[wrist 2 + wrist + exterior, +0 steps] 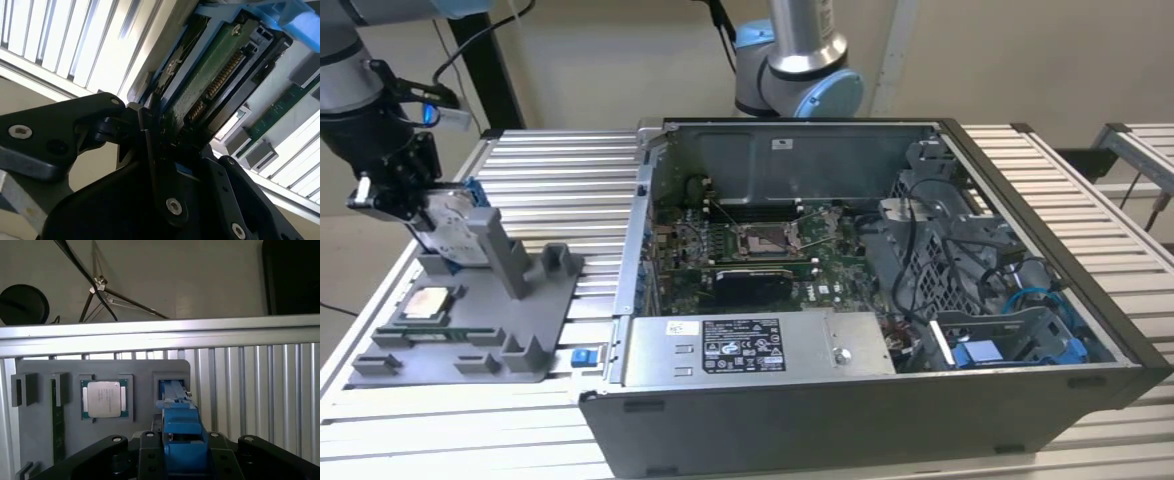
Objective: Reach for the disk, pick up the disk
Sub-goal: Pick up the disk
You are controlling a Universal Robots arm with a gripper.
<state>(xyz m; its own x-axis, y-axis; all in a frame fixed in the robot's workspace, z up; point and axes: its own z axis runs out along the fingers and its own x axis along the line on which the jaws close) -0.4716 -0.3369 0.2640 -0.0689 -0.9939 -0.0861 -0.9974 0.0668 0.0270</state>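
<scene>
Snugly, pincer (183,461) grips upright disk (179,422), near table (554,165) edge.

The disk (447,215) is silver-grey with a bright blue frame and a green board on one side. The tool (403,195) is black. The counter (547,160) is shiny silver with long stripes. The tray (540,300) is grey. The chip (104,399) is silver with a green edge. The case (854,430) is dark grey.

We've got a plain beige wall (587,60) at the back, and in front of it a table (547,160) of ribbed metal slats. Another slatted table (1141,150) stands off at the exterior view's right. Floor (354,265) looks pale tan, lighting soft and even.
</scene>
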